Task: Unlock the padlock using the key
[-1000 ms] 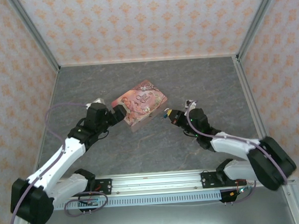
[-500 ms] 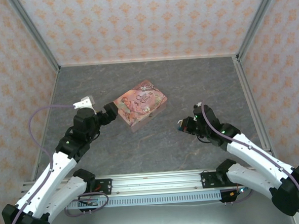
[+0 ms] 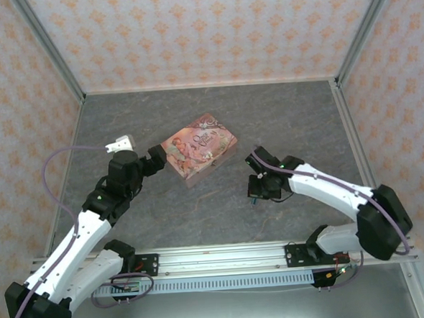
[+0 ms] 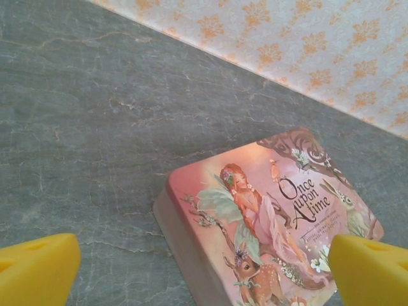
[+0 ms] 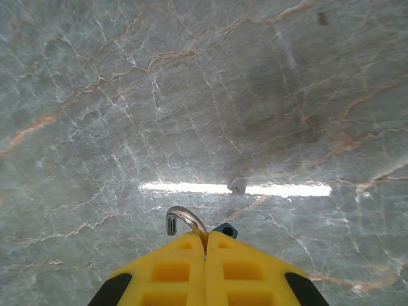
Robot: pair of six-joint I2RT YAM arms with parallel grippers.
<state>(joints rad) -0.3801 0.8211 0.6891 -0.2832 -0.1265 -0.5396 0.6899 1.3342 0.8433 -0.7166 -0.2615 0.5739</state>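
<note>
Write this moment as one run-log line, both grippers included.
left gripper: open, facing tin | right gripper: shut on padlock, pointing down at table | shackle: sticking out

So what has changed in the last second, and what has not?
The right gripper, shut on the padlock, drew back from the tin toward the near edge and now points down at the table. The open left gripper backed slightly off the tin's corner. The tin stayed put.
</note>
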